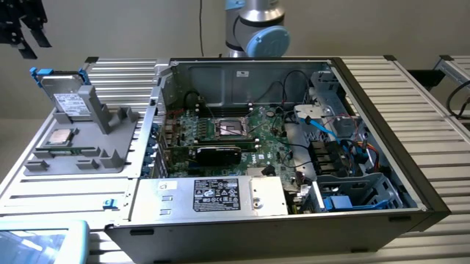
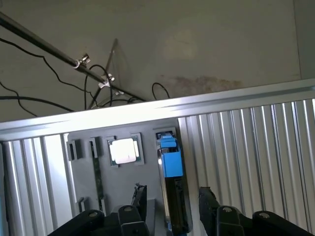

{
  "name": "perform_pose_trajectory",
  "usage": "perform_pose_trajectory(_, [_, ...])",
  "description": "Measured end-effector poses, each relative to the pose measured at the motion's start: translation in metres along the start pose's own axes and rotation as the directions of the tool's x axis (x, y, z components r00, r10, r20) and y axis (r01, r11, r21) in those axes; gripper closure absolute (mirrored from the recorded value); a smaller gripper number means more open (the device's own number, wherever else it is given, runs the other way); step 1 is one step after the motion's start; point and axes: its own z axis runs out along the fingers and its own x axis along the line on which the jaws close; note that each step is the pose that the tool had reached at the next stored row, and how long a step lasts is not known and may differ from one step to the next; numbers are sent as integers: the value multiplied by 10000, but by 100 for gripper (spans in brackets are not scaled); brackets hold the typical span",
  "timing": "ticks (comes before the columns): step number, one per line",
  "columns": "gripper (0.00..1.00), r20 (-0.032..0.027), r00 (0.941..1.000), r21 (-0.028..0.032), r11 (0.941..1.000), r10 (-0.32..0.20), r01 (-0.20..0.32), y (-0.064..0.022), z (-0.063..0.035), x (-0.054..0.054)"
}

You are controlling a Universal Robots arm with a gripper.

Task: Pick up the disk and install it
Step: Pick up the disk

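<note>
The disk stands on edge in a slot of the grey holder at the exterior view's left, with its white label facing out and its blue carrier around it. In the wrist view the disk appears edge-on, the blue carrier on its upper end. My gripper hangs high above the holder, apart from the disk. It is open, and one black finger shows on each side of the disk's line with nothing between them.
The open computer case fills the middle, with its motherboard, power supply and a blue-railed drive cage. A square silver processor chip lies on the holder. Ribbed aluminium table surrounds everything.
</note>
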Motion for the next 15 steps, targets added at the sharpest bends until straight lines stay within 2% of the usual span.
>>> perform_pose_trajectory(5, [45,0,10000,-1,10000,0,0,155,90,-15])
perform_pose_trajectory(12, [44,-5,10000,-30,10000,-13,13,161,218,-14])
perform_pose_trajectory(14, [44,-12,10000,-71,10000,-21,21,161,252,-14])
perform_pose_trajectory(15, [37,-20,10000,-116,9999,-37,36,159,265,-13])
